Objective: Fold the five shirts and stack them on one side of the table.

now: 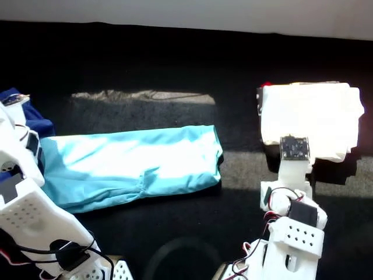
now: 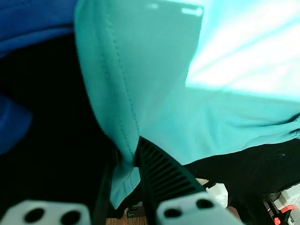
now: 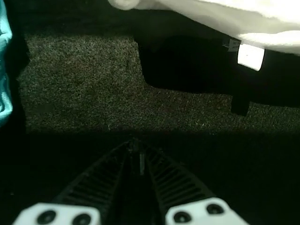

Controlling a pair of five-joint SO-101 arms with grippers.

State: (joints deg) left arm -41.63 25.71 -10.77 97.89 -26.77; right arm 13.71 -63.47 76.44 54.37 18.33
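Your left gripper [image 2: 127, 161] is clamping shut on the hem of the teal shirt [image 2: 220, 117]; the cloth is running up between its fingers [image 2: 161, 176]. Your right gripper [image 3: 136, 149] is sitting closed and carrying nothing. It is hanging low over the table [image 3: 84, 93], short of the white shirt [image 3: 220, 16].

In the high view the teal shirt is lying mid-table as a long band, one end toward the left arm, well apart from the pile on the right. By my reading you are working a half-done fold: sides in, cross folds not yet made.

Farther off on the right, the white shirt is lying folded on top of a dark layer [image 3: 187, 65], and a red sliver [image 1: 266, 85] is peeking out at its far corner. I am judging this to be the stack, possibly three deep, though the count is not readable.

At the far left, the blue shirt [image 1: 32, 121] is lying bunched just beside the teal one, unfolded.

Tally: roughly half is looking done. The teal shirt is waiting on finishing and stacking, and the blue one after it.
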